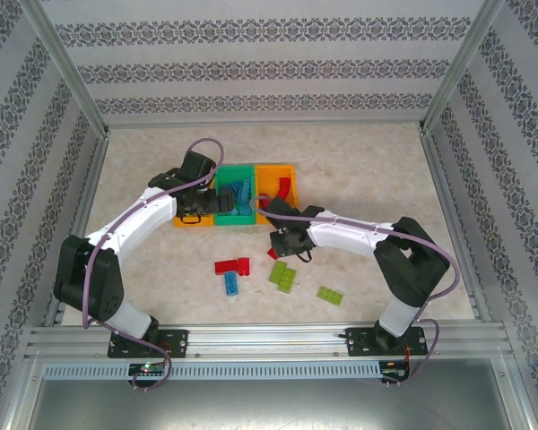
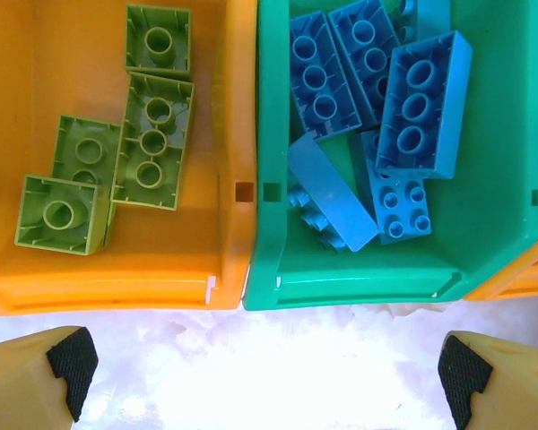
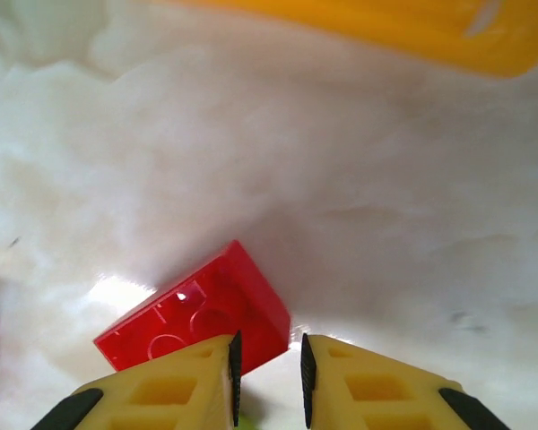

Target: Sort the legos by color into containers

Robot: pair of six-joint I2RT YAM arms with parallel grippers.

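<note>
My right gripper (image 3: 269,367) is part shut above one end of a red lego (image 3: 197,313), low over the table just in front of the right orange container (image 1: 271,172). That container holds a red lego (image 1: 285,186). My left gripper (image 2: 269,367) hangs open just in front of the containers, with only bare table between its fingers (image 2: 72,358). Under it, the left orange container (image 2: 117,278) holds several lime green legos (image 2: 148,143). The green container (image 2: 368,278) holds several blue legos (image 2: 377,107). Red legos (image 1: 232,266), a blue one (image 1: 231,284) and green ones (image 1: 283,275) lie loose on the table.
Another green lego (image 1: 330,295) lies further right, near the right arm's base. A metal frame and patterned walls close in the table on all sides. The left arm reaches over the table's left half to the containers.
</note>
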